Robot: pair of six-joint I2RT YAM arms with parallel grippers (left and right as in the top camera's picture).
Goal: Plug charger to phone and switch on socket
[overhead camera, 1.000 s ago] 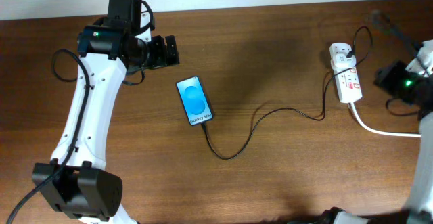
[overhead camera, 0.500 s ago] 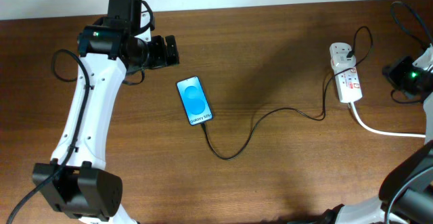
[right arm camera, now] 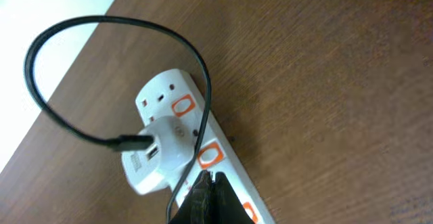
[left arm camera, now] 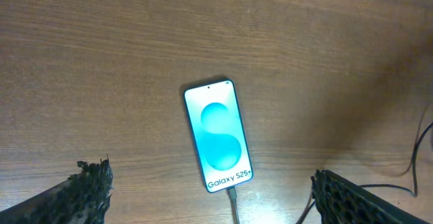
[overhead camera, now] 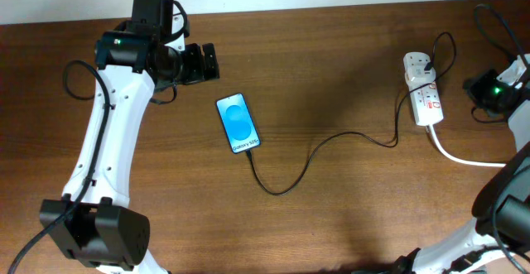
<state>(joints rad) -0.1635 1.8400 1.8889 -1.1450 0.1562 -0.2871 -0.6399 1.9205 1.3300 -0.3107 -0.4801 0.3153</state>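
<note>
Phone (left arm camera: 218, 137) with charger (left arm camera: 234, 207) plugged in lies near the wide-open, empty left gripper (overhead camera: 211, 62); right gripper (right arm camera: 205, 193) (closed, empty) hovers by the socket (right arm camera: 159, 95).

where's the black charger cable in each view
Overhead: cable curves from the phone, left of centre, to the power strip at right.
Left wrist: cable leaves the phone's bottom edge, bottom centre.
Right wrist: cable loops upper left into the white plug.
Shared landmark: the wooden table.
</note>
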